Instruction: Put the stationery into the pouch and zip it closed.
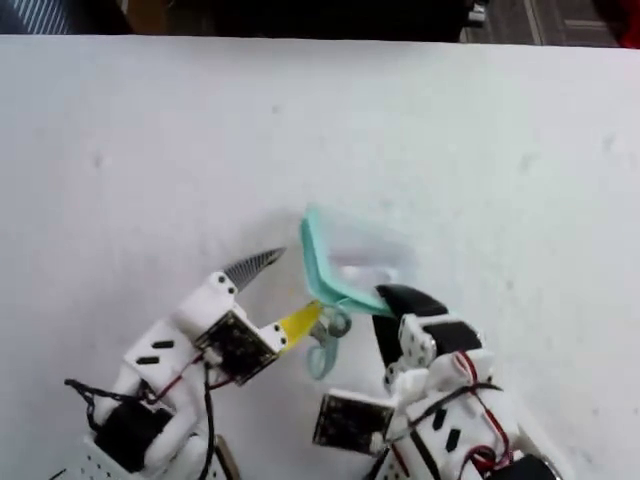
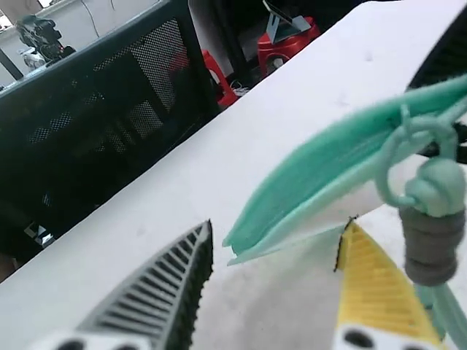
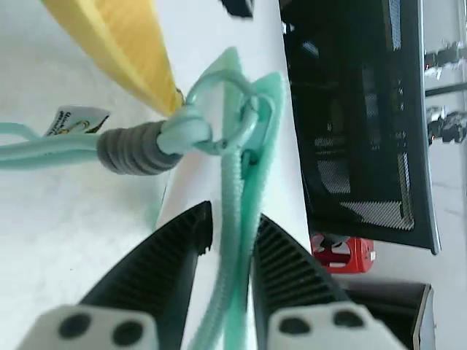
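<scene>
Stood white and plain as a table [image 1: 150,130], seen from above. Had a mint-green pouch [image 1: 318,262] held over it toward the near edge, its pull cord [image 1: 320,360] trailing onto the surface.

On my feed the left gripper [image 1: 298,282] had mismatched fingers: a grey finger [image 2: 164,292] with black ribs, tapering to a point, and a yellow finger [image 2: 372,288] with fine ridges. Each met a white plastic base with a dark screw hole. Behind them I saw a black camera board [image 1: 240,347], then a white shell [image 1: 170,330] marked with black slots, with red and black cables [image 1: 208,410]. The right gripper [image 3: 232,215] had two black ribbed fingers [image 3: 157,266] on white bases with paired screw holes. Behind it were a matching board [image 1: 350,420] and red wiring [image 1: 468,368].
</scene>
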{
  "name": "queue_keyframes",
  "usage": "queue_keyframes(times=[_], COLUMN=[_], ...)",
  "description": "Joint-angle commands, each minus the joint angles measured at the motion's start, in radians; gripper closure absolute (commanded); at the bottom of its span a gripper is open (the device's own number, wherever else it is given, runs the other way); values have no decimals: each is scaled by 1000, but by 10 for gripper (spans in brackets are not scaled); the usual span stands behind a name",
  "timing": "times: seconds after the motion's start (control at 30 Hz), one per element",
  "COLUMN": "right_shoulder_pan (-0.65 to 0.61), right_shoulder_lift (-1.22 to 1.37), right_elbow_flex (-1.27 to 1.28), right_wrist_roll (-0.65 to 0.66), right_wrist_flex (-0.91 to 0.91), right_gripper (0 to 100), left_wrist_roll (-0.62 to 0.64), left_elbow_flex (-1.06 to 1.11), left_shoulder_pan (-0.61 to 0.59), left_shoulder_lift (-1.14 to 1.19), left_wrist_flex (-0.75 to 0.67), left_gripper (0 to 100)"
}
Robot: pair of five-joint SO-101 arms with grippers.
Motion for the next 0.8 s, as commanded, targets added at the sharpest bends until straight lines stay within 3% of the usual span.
queue_keyframes(times=[0.0,0.13,0.5,0.77], right_shoulder_pan=[-68,-82,-166,-71], right_shoulder_lift=[-12,-12,-12,-12], right_elbow_flex=[-104,-120,-117,-98], right_wrist_roll=[-5,-3,63,91], right_wrist_flex=[59,105,150,30], right_gripper=[981,981,981,981], left_wrist_roll=[-12,-12,-5,-5], left_elbow_flex=[25,25,28,26], left_shoulder_pan=[16,19,196,280], left_shoulder_lift=[7,7,5,4], left_wrist_flex=[-74,-75,-72,29], left_gripper=[710,710,723,736])
